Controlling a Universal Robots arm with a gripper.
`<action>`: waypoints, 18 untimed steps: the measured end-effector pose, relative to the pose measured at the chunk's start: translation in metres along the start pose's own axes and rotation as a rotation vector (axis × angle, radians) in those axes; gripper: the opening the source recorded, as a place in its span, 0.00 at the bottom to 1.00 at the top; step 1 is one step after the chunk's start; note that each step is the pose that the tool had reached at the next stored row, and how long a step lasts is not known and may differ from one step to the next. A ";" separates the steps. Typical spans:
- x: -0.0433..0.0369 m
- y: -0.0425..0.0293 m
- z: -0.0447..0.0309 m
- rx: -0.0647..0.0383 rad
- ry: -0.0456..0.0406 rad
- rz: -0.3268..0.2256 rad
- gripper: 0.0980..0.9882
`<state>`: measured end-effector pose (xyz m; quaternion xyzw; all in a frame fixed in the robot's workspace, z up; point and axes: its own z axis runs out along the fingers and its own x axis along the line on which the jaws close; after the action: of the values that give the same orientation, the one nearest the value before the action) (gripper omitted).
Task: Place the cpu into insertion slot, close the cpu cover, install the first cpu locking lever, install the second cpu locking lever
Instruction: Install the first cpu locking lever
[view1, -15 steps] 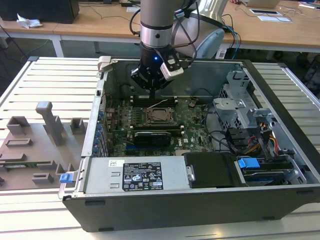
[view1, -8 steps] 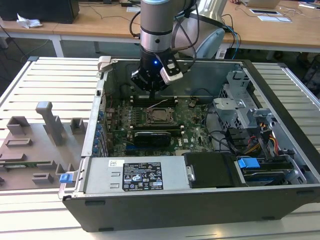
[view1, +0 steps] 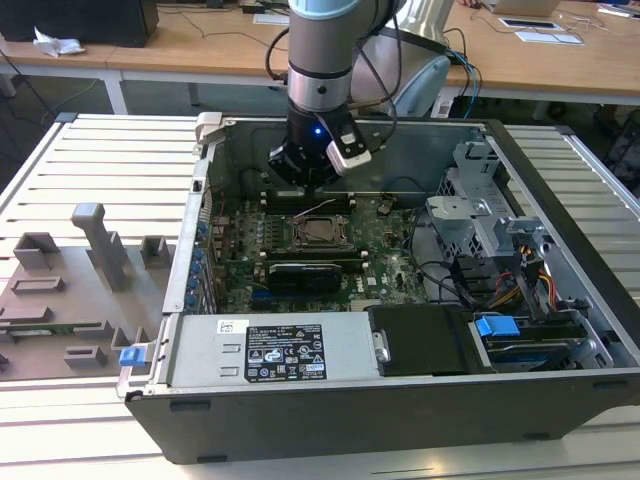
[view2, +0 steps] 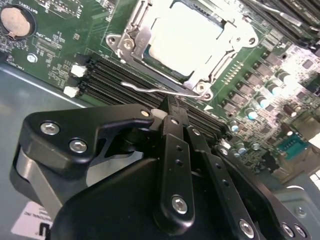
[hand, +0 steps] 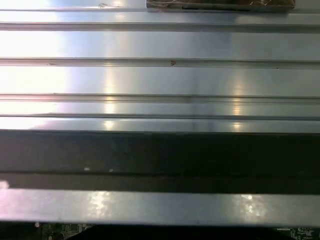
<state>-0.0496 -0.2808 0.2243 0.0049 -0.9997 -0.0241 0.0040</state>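
The open computer case lies on the ribbed metal worktop, and inside it sits the green motherboard. At the board's middle is the insertion slot, with the cpu seated in it, its pale silvery top showing through the square opening of the cpu cover, which lies flat down around the chip. A thin wire locking lever runs along the socket's near edge in the second wrist view. The claw is clenched, its black fingers pressed together with their tip just beside that lever; whether they touch it cannot be told. Also in the case are a black card near the socket, a grey drive cage toward the exterior view's right, and a labelled grey power supply box at the near wall. A grey fixture tray rests on the worktop to the exterior view's left of the case
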 end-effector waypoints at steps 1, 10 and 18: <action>-0.0027 0.0002 0.0010 0.000 0.0007 0.000 0.01; -0.0220 0.0008 0.0092 0.000 0.0063 0.000 0.01; -0.0335 0.0001 0.0179 0.000 0.0099 0.001 0.01</action>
<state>-0.0162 -0.2795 0.2062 0.0047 -0.9997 -0.0241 0.0090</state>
